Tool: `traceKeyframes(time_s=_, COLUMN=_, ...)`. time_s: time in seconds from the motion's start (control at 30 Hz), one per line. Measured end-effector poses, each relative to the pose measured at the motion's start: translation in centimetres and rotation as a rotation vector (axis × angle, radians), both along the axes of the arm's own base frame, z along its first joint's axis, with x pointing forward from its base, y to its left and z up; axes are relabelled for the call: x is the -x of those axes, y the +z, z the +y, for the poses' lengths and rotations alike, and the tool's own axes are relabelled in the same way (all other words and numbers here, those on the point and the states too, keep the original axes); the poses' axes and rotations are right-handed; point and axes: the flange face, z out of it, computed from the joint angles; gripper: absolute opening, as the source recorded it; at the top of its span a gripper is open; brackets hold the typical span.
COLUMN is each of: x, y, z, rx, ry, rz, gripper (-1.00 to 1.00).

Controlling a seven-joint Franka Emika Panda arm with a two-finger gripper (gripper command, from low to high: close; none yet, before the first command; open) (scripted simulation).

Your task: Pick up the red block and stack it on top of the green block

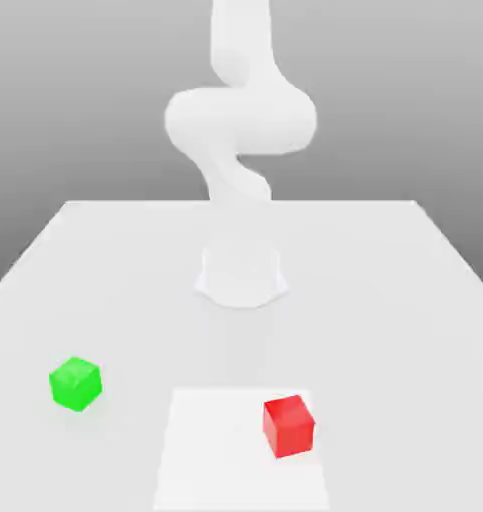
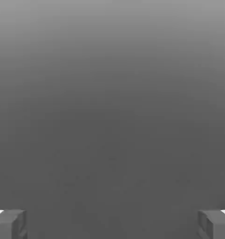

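Where the white sheet (image 1: 220, 450) lies on the table (image 1: 385, 330), the red block (image 1: 288, 427) sits on its side toward the exterior view's right, over the sheet's edge area; solid, evenly coloured cube, flat faces, crisp straight edges, no pattern; upright on one face, turned a little off square to the sheet; sides look equal, so no long axis to give.

Green block (image 1: 76, 384) stands off the sheet, past its edge toward the exterior view's left, on bare table; also a cube, bright plain colour, slight tonal shift between faces; turned more cornerwise, one vertical edge toward the camera.

Sheet is flat, white, smooth, four-sided; table beyond it pale, smooth, plain; arm (image 1: 241, 120) rises behind the sheet, white, rounded, tube-like segments; gripper (image 2: 112, 225) has its fingers spread wide apart, blocky and grey, nothing between them; red block apart from green block.
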Motion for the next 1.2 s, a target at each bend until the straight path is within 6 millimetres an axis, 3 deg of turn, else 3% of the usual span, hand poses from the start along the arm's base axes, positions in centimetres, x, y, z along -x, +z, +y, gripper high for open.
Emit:
traceKeyframes(time_s=0.17, x=-5.2, y=-11.2, z=1.5, rx=0.024, ry=0.064, rz=0.177, gripper=0.00)
traceKeyframes(time_s=0.33, x=-7.1, y=-22.6, z=3.1, rx=0.050, ry=0.127, rz=0.346, gripper=0.00)
traceKeyframes(time_s=0.5, x=-6.1, y=-33.6, z=4.5, rx=0.078, ry=0.190, rz=0.515, gripper=0.00)
traceKeyframes(time_s=0.7, x=-2.3, y=-45.0, z=5.5, rx=0.111, ry=0.262, rz=0.694, gripper=0.00)
traceKeyframes(time_s=0.87, x=-1.9, y=-50.6, z=5.5, rx=0.113, ry=0.266, rz=0.708, gripper=0.00)
traceKeyframes(time_s=0.9, x=-1.8, y=-51.4, z=5.4, rx=0.113, ry=0.266, rz=0.709, gripper=-1.00)
traceKeyframes(time_s=1.1, x=-1.8, y=-51.8, z=5.4, rx=0.113, ry=0.266, rz=0.709, gripper=-1.00)
traceKeyframes(time_s=1.2, x=-1.9, y=-49.8, z=5.5, rx=0.113, ry=0.266, rz=0.709, gripper=-1.00)
